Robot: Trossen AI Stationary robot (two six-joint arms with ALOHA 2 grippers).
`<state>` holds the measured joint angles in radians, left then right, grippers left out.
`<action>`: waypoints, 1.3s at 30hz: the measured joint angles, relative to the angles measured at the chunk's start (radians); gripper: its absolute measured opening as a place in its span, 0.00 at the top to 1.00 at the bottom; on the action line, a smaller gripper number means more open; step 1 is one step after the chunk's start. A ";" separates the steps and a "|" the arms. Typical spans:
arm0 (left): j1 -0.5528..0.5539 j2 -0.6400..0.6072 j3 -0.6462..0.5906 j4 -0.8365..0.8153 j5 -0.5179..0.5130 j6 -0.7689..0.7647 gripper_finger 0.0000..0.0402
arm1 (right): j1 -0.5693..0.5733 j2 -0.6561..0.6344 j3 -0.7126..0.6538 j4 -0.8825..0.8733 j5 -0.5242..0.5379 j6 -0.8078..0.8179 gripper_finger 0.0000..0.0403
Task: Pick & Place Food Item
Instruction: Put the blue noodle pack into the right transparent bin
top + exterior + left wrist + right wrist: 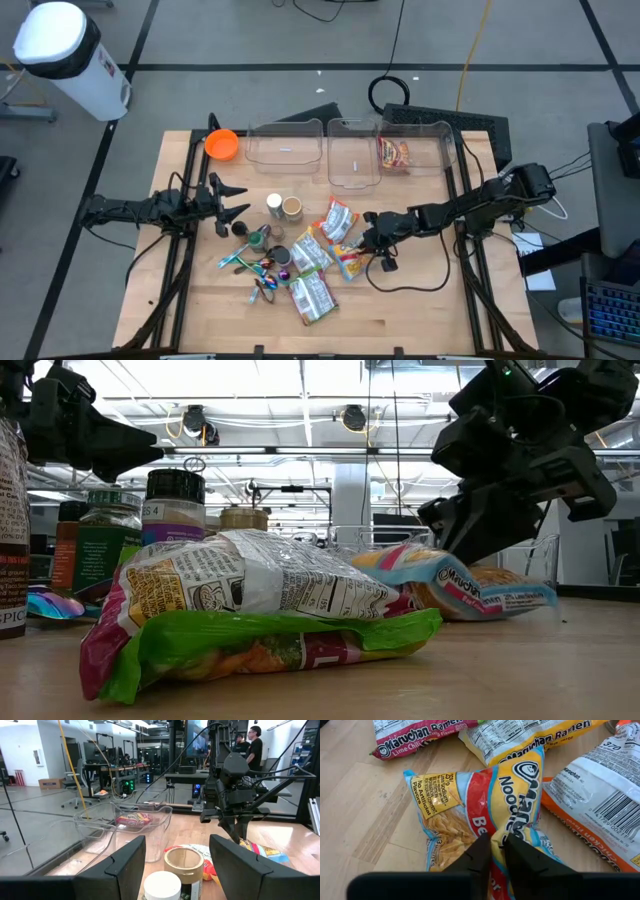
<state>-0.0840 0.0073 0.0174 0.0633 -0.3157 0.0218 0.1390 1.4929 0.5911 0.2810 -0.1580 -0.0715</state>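
ramen noodle packet [470, 815] lying on the counter [420, 310] among other ramen packets, pinched mid-wrapper | my right hand [492, 845] nearly closed, fingers clamping its crumpled middle | my left hand [232, 200] spread open, holding nothing, beside the spice jars [283, 207]

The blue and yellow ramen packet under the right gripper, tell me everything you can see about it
The ramen packet is a crinkly plastic wrapper in blue, yellow and red, with a clear patch showing pale noodles. It lies flat on the wooden table, beside the other noodle packets, its far edge against a yellow-trimmed packet. The right gripper pinches its wrapper into a ridge at the middle, fingers nearly closed.
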 joint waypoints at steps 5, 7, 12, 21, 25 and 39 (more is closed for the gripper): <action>0.000 0.000 0.000 0.000 0.000 0.000 0.43 | 0.000 -0.020 0.000 -0.005 0.000 -0.005 0.97; 0.000 0.000 0.000 0.000 0.000 0.000 0.43 | 0.000 -0.044 -0.001 -0.017 0.000 -0.017 0.99; 0.000 0.000 0.000 0.000 0.000 0.000 0.43 | 0.000 -0.156 -0.002 -0.044 0.001 -0.051 0.99; 0.000 0.000 0.000 0.000 0.000 0.000 0.43 | -0.037 -0.402 -0.002 -0.081 0.006 -0.074 1.00; 0.000 0.000 0.000 0.000 0.000 0.000 0.43 | -0.065 -0.499 -0.002 -0.094 0.060 -0.073 1.00; 0.000 0.000 0.000 0.000 0.000 0.000 0.43 | -0.232 -0.694 -0.002 -0.166 0.592 0.032 1.00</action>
<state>-0.0838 0.0071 0.0174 0.0635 -0.3157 0.0216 -0.0931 0.7989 0.5889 0.1151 0.4343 -0.0391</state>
